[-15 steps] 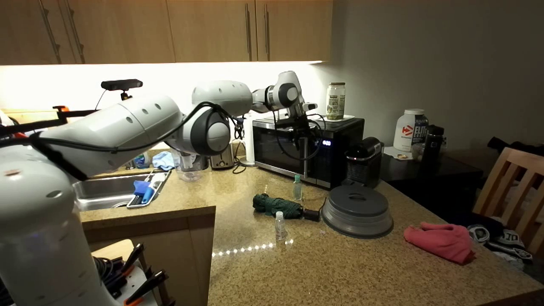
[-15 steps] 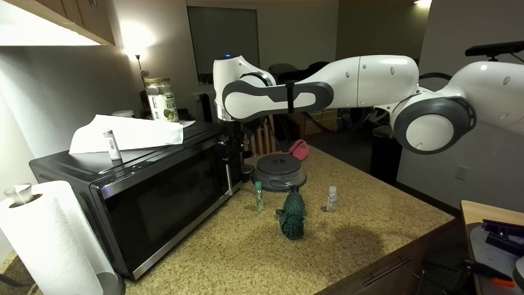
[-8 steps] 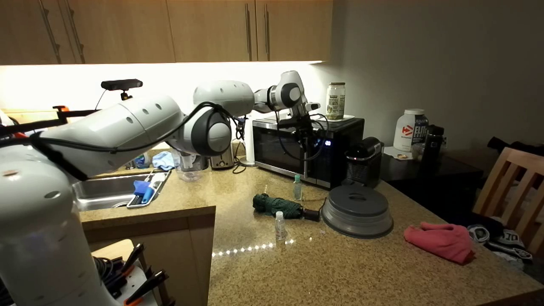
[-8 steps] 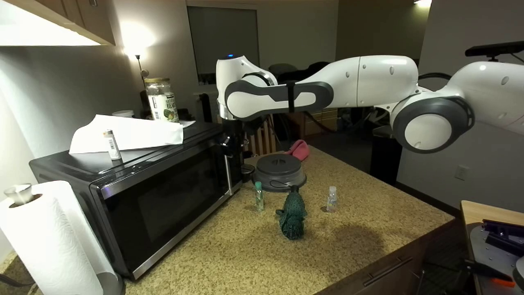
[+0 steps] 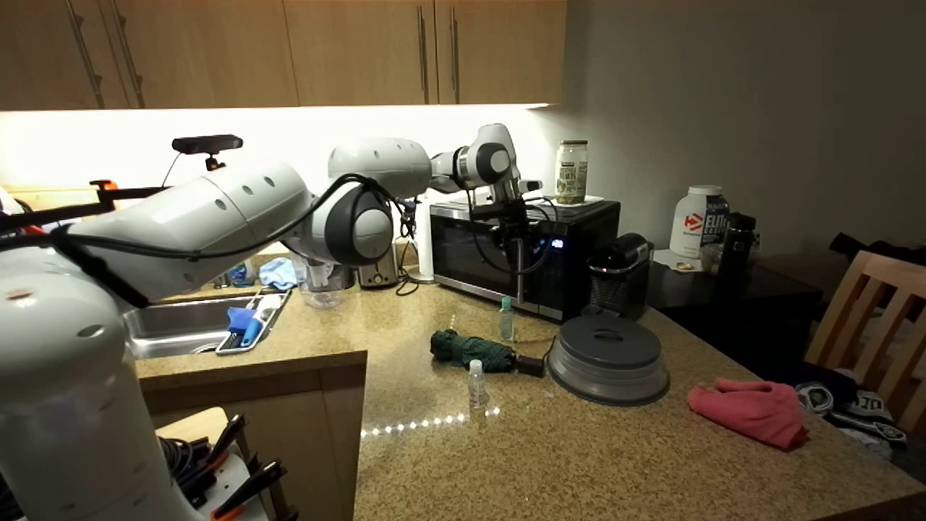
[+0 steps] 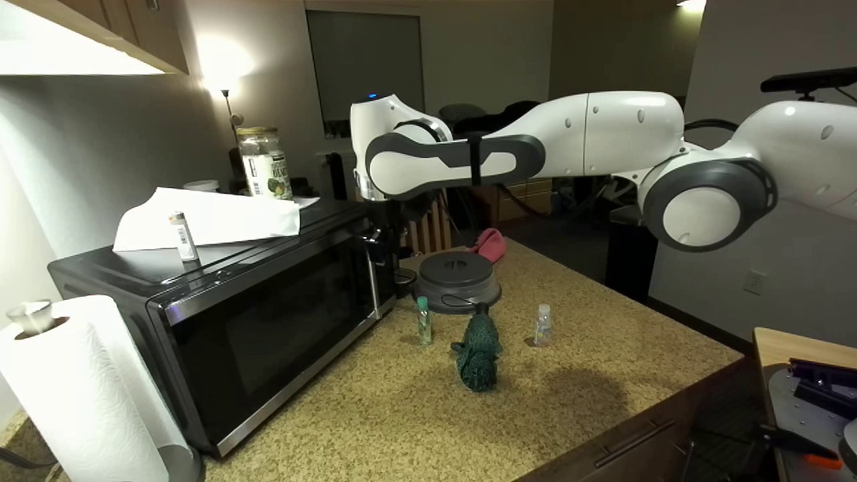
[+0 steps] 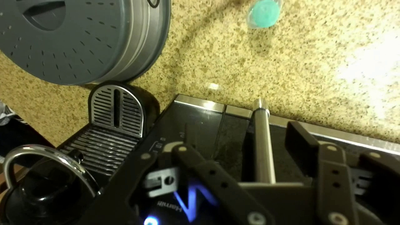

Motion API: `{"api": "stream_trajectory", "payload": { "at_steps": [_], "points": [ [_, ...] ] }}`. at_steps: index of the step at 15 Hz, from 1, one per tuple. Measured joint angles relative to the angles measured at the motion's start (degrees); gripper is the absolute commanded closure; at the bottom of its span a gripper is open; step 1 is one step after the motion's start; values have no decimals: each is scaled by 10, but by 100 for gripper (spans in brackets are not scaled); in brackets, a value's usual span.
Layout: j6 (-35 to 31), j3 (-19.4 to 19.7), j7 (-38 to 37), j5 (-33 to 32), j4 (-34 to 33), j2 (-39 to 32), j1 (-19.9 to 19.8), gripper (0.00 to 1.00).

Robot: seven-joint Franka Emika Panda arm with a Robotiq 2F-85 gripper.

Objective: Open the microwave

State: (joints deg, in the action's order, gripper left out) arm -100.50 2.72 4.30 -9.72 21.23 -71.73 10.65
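The black microwave shows in both exterior views, and its dark-windowed door is closed. A silver upright handle stands out from the door beside the control panel. My gripper points down over the front of the microwave, its fingers apart with the handle bar between them. Gaps show on both sides of the bar, wider on the panel side. In both exterior views the dark hand covers the upper end of the handle, so its fingertips are hard to make out there.
A black coffee maker stands close beside the microwave, with a grey dome in front. A green-capped bottle, a dark green umbrella and a clear bottle lie nearer. On top sit a jar and white paper.
The hand first shifted slightly toward the coffee maker, then came part of the way back and a little lower at the handle. The microwave door has not moved.
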Motion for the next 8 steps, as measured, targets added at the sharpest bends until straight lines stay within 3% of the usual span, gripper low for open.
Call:
{"api": "stream_trajectory", "payload": {
  "at_steps": [3, 8],
  "points": [
    [0, 0, 12, 0, 0, 0, 0, 0],
    [-66, -2, 22, 0, -1, 0, 1, 0]
  ]
}}
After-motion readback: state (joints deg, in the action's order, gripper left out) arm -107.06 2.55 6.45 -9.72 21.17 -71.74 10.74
